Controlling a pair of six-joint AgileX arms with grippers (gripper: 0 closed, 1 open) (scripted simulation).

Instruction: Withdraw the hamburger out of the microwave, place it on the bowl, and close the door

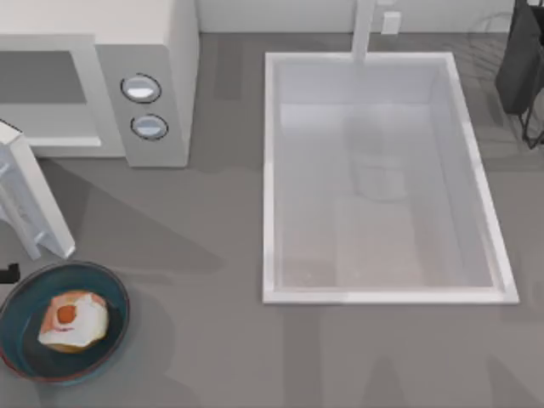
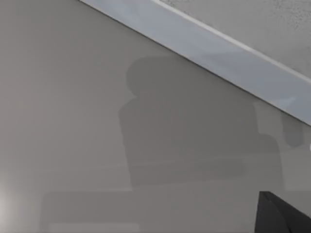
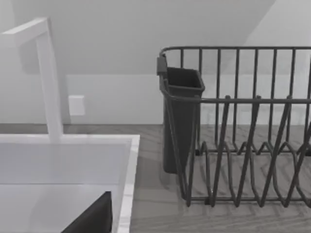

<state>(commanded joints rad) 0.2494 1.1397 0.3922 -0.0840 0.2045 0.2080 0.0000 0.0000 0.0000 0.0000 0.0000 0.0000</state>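
Note:
The hamburger lies inside the blue-teal bowl at the front left of the table. The white microwave stands at the back left, its cavity open and bare. The door is swung out toward the front, its edge a short way behind the bowl. A small black part of my left gripper shows at the left edge, between door and bowl. In the left wrist view the grey counter with a pale edge strip is close up. A dark part of my right gripper shows over the sink.
A large white sink with a white faucet takes up the middle and right of the table. A dark wire dish rack with a cutlery cup stands at the back right. Grey counter lies between bowl and sink.

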